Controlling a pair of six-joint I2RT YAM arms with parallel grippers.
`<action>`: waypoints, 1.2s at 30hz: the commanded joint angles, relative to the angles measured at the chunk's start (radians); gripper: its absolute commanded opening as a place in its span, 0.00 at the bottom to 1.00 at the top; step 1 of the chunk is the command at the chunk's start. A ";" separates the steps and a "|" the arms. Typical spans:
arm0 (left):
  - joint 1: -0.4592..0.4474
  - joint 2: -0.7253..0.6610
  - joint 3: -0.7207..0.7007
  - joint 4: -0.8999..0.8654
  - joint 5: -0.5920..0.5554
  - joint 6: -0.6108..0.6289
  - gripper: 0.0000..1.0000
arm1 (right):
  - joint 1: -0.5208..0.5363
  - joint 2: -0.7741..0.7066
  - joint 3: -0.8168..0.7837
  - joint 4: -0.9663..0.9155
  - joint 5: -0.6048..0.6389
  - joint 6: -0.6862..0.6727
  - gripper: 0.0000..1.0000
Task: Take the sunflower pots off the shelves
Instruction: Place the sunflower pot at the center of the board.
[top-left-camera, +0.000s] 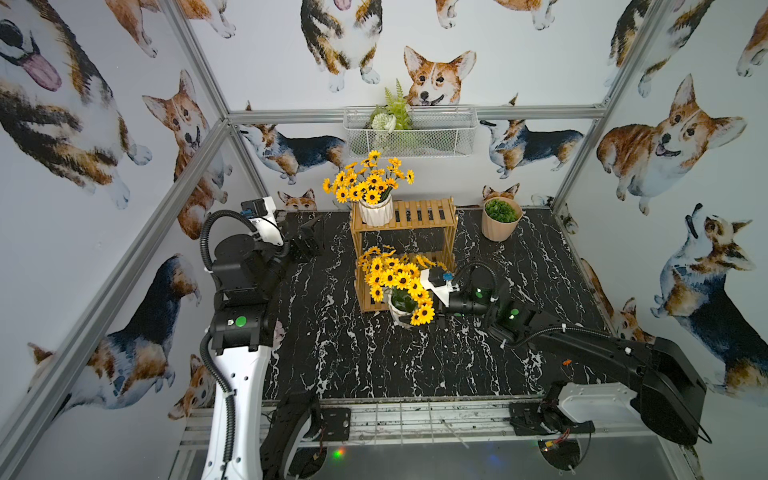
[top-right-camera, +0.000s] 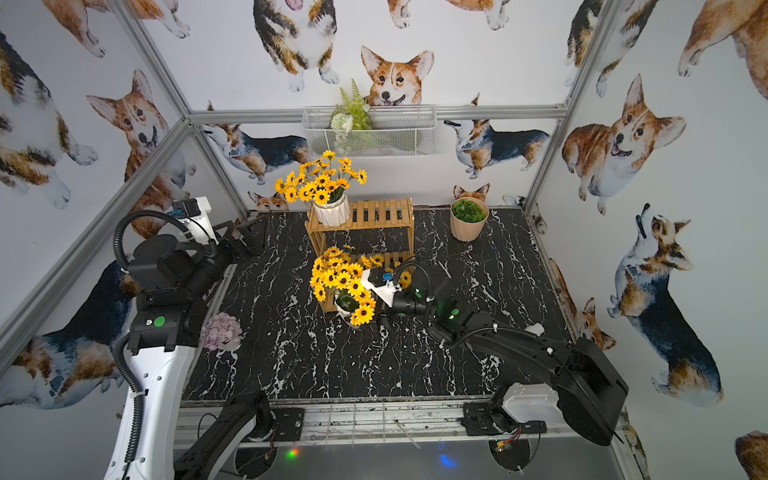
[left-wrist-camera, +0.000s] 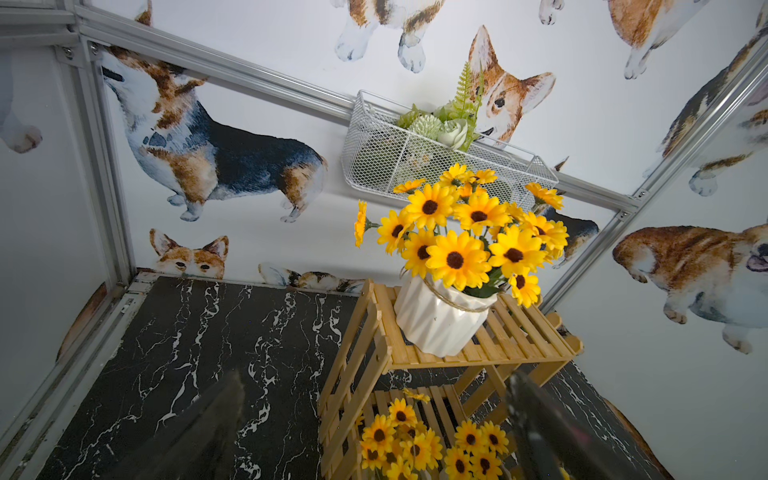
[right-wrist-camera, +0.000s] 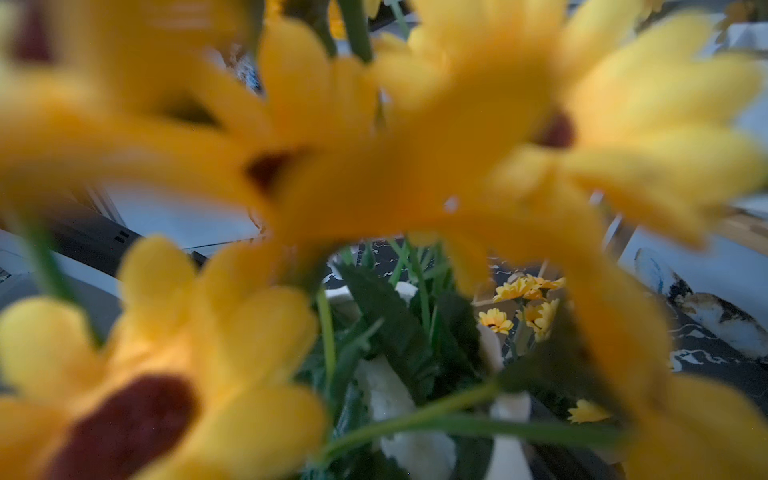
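Yellow sunflowers hide right gripper, state unclear; left gripper wide; beige pot beside shelves.

Holds the left arm folded high at the elbow, forearm reaching level toward the centre. Points the left gripper forward with jaws spread wide, gripping nothing; shows both dark fingers far apart in the left wrist view. Stretches the right arm low and long, wrist turned inward. Hides most of the right gripper, leaving its jaws' stance unreadable.
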 joint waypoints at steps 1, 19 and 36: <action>0.001 -0.009 -0.005 0.020 0.011 -0.001 1.00 | 0.027 0.044 -0.030 0.227 0.038 0.035 0.00; 0.001 -0.025 0.009 0.000 0.019 0.014 1.00 | 0.111 0.352 -0.028 0.510 0.024 0.102 0.00; 0.001 -0.036 -0.008 -0.002 0.018 0.010 1.00 | 0.146 0.631 0.066 0.683 -0.025 0.146 0.00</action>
